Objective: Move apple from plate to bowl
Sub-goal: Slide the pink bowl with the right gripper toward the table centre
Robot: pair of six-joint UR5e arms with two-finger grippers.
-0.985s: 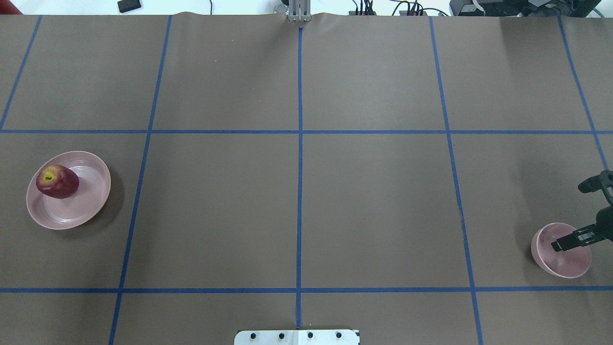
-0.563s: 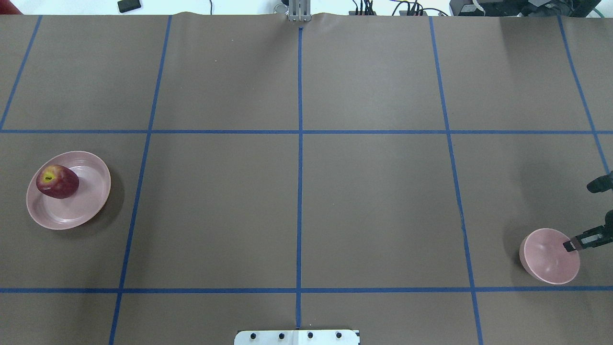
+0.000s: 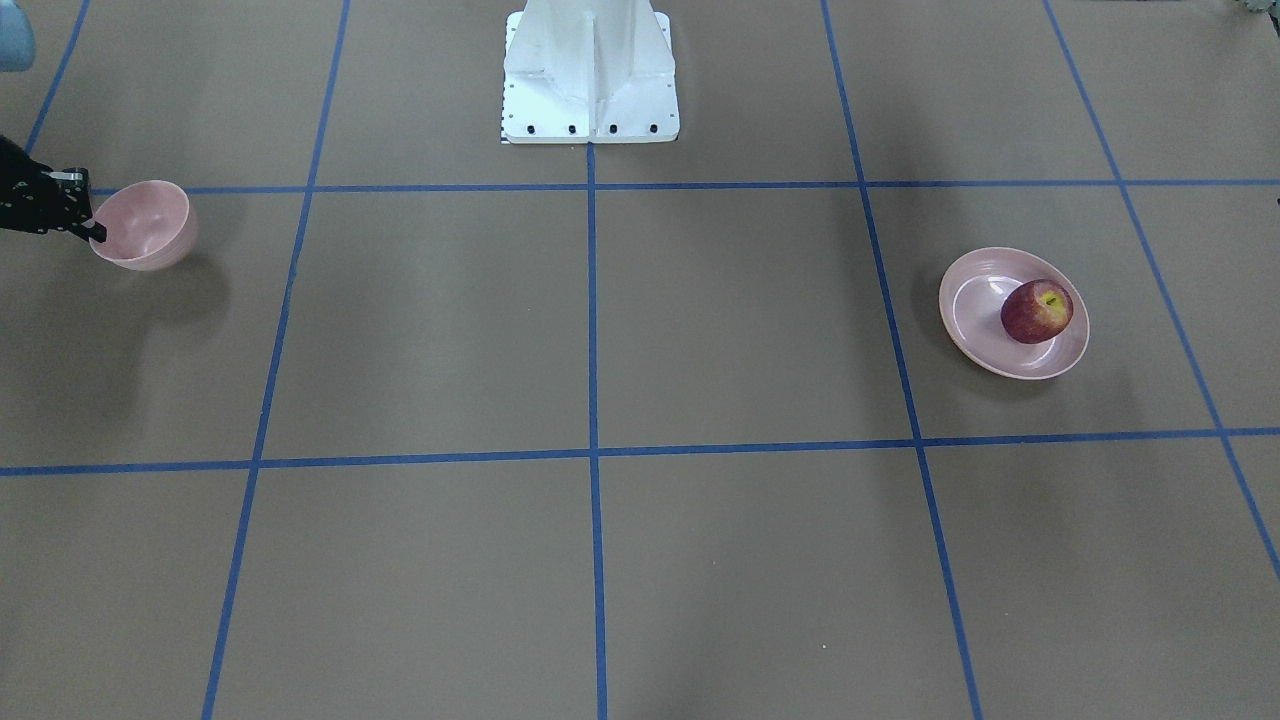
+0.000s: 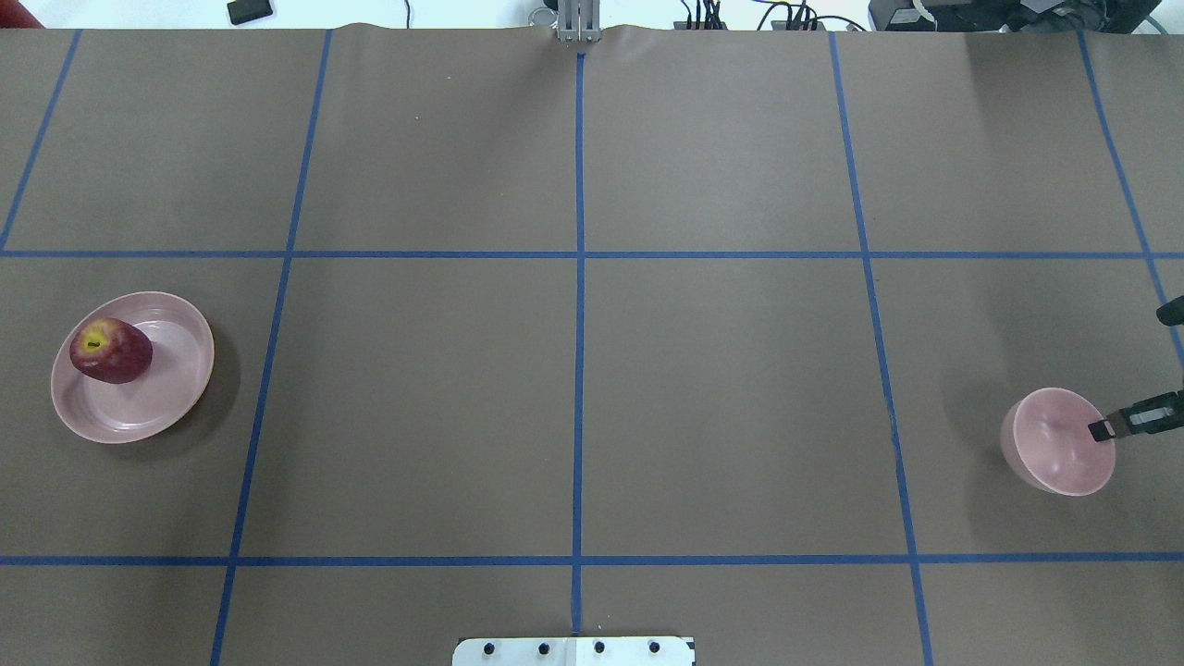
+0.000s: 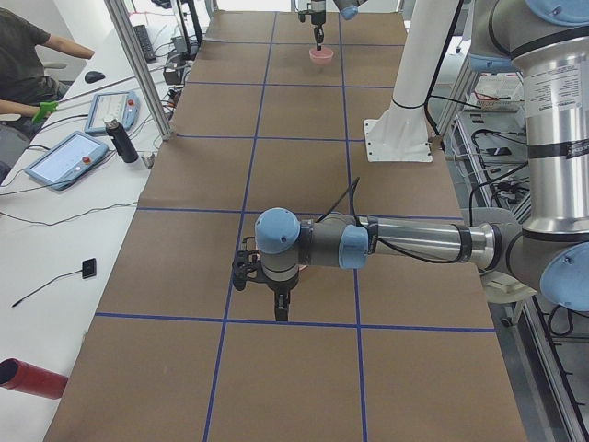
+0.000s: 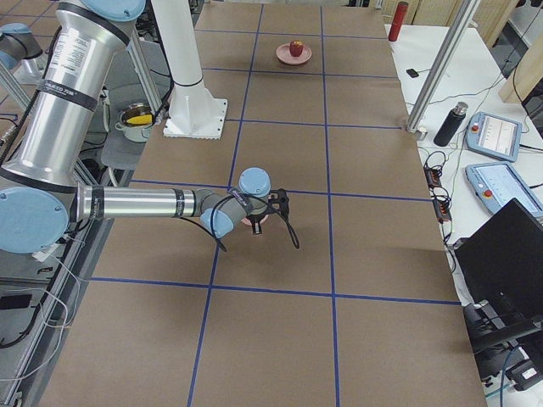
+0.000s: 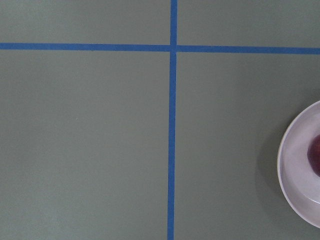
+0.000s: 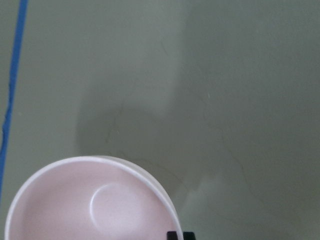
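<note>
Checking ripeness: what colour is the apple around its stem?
The apple is yellow-green there; overhead view shows it best.

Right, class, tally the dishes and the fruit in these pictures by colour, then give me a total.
Pale pink: 2 (plate, bowl)
Dark red: 1 (apple)
Total: 3
</note>
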